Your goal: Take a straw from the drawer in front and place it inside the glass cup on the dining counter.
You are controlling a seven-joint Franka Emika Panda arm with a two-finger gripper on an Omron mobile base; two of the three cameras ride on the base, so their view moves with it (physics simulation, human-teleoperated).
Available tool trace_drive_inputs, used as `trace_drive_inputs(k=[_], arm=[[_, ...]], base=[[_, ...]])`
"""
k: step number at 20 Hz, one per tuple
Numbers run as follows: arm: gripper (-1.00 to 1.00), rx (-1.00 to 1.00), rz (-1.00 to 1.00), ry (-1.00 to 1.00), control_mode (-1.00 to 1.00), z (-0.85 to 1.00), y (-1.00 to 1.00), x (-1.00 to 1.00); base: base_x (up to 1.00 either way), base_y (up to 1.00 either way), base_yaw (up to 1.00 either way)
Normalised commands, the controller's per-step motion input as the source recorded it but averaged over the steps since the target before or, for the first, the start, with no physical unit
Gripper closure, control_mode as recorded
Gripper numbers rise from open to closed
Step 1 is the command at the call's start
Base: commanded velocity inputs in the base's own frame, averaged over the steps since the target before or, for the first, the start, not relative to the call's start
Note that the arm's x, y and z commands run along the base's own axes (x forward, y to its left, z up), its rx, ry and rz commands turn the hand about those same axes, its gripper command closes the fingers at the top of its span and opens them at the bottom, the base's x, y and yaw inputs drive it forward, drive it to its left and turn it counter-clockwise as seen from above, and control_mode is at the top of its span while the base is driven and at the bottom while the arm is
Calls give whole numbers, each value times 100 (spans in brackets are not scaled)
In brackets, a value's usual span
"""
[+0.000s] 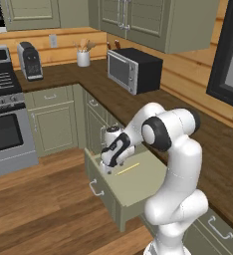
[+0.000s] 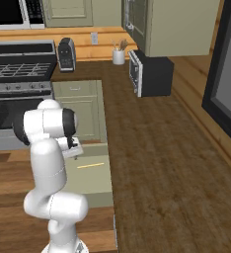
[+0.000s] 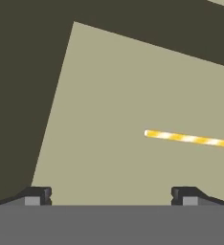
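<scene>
Here, wide-open gripper (image 3: 111, 195) beside straw (image 3: 190, 139)

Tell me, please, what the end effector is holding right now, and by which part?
Nothing: the end effector is open above the drawer, and the straw lies loose inside.
</scene>
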Motion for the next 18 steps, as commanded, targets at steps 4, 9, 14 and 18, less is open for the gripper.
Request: trace_drive_inputs(k=[4, 9, 14, 18], arm=[[-100, 2, -12, 0, -100, -45, 1, 33], [-100, 8, -6, 6, -100, -53, 19, 15], [-100, 14, -1, 9, -100, -38, 72, -3], [-100, 8, -2, 4, -100, -21, 99, -16]], base=[[0, 0, 0], [0, 0, 0], [0, 0, 0], [0, 0, 0]])
